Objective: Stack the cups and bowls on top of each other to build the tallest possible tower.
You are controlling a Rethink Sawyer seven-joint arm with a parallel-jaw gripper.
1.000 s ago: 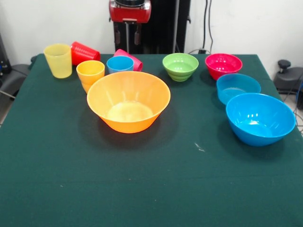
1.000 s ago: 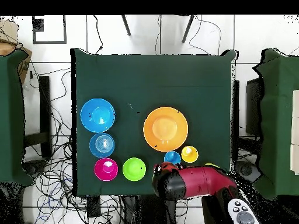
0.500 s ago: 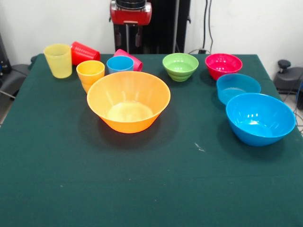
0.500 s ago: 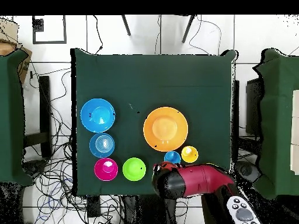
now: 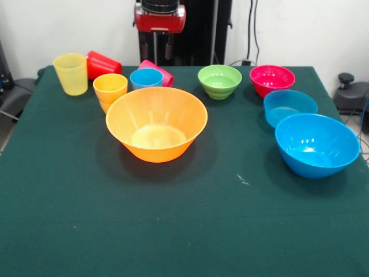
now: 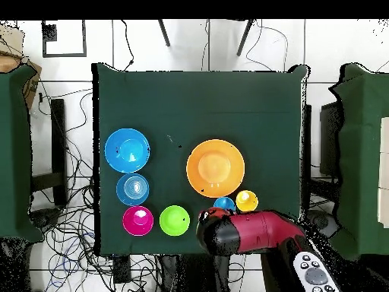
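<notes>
My gripper (image 5: 161, 51) hangs open and empty at the table's far edge, just above the pink cup (image 5: 161, 70), which lies on its side. The red cup (image 5: 104, 63) also lies tipped over. The yellow cup (image 5: 70, 73), orange cup (image 5: 110, 88) and light blue cup (image 5: 146, 78) stand upright. Close in front of them sits the large orange bowl (image 5: 157, 123). The green bowl (image 5: 219, 81), magenta bowl (image 5: 272, 79), small blue bowl (image 5: 290, 107) and large blue bowl (image 5: 317, 144) sit apart on the right. No tower stands; nothing rests on anything else.
In the overhead view the red arm (image 6: 247, 232) covers the table edge beside the light blue cup (image 6: 224, 203) and orange cup (image 6: 246, 201). The green tablecloth (image 5: 173, 231) spreads wide in front of the bowls. Cables and chairs surround the table.
The arm has edged slightly toward the cups at the table's edge. None of the cups or bowls has moved.
</notes>
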